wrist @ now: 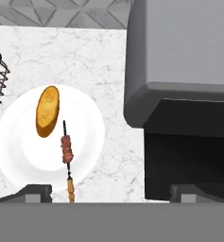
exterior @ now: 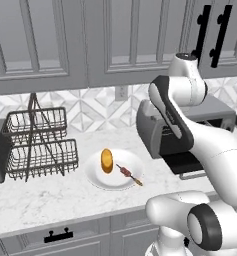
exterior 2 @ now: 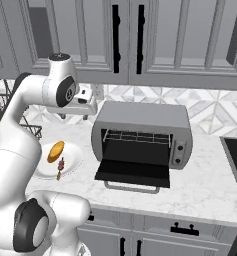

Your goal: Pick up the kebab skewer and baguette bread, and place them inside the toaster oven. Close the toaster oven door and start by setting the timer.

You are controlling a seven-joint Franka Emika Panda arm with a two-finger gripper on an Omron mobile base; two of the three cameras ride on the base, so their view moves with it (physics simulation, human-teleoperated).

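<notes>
Nothing's in yet: the skewer (wrist: 66, 150) and baguette (wrist: 47, 111) lie side by side on the plate (wrist: 19, 151) left of the oven (exterior 2: 142, 131), its door (exterior 2: 134, 173) dropped open, pincer (wrist: 108, 193) spread wide and empty above them, loading, closing, timer all to come.

Both base views look forward and down from behind the arm, left and right, sharing the toaster oven (exterior: 190, 125) (exterior 2: 142, 132) and the white plate (exterior: 97, 177) (exterior 2: 72, 162) left of it. The hand view looks steeply down from closer above the same plate (wrist: 92, 127) and oven (wrist: 179, 56).
</notes>
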